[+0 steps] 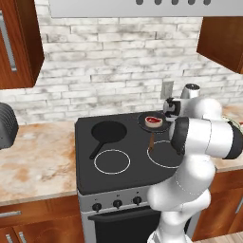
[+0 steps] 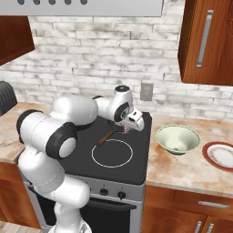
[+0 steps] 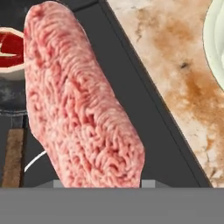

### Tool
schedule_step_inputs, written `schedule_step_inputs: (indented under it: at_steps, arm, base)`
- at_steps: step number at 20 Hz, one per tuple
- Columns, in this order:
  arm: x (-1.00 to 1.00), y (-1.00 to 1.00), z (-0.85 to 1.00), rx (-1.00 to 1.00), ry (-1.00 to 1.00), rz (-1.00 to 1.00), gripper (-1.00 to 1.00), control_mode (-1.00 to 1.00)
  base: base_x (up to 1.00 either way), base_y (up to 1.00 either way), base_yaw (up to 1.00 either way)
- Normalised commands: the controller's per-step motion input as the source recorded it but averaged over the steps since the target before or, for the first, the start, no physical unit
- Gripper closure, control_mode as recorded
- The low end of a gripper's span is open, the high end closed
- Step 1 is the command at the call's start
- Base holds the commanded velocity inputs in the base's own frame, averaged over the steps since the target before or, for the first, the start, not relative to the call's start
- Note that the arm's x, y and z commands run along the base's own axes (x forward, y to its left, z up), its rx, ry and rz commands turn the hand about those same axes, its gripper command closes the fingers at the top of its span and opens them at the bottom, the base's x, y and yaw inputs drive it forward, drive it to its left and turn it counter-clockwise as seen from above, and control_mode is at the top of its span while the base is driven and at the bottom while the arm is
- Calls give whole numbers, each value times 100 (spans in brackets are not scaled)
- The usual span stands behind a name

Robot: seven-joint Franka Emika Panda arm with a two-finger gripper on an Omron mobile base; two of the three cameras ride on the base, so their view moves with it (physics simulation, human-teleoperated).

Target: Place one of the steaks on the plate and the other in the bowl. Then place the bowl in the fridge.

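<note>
Pale pink steak (image 3: 78,109) sits gripped in our fingers above the stove's right edge. We judge it soft and slippery, best held mid-slab; the red steak (image 1: 153,120) waits in its pan.

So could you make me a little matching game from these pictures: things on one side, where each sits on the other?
Things:
1. pale steak
2. red steak
3. bowl
4. plate

Places:
a. in a dark pan on the stove
b. at the counter's far right
c. held in the hand
d. on the counter between stove and plate

Pairs: 1-c, 2-a, 3-d, 4-b
</note>
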Motion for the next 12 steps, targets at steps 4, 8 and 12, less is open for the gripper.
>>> schedule_step_inputs:
  at_steps: [4,8,12]
  arm:
    - [-6,-55,-3,9,0,-24,100,-100]
    - [0,-62,-25,0,0,-29,100,-100]
    - [0,-58,-26,0,0,-28,100,-100]
  base:
    - [0,0,0]
    - [0,0,0]
    - [0,0,0]
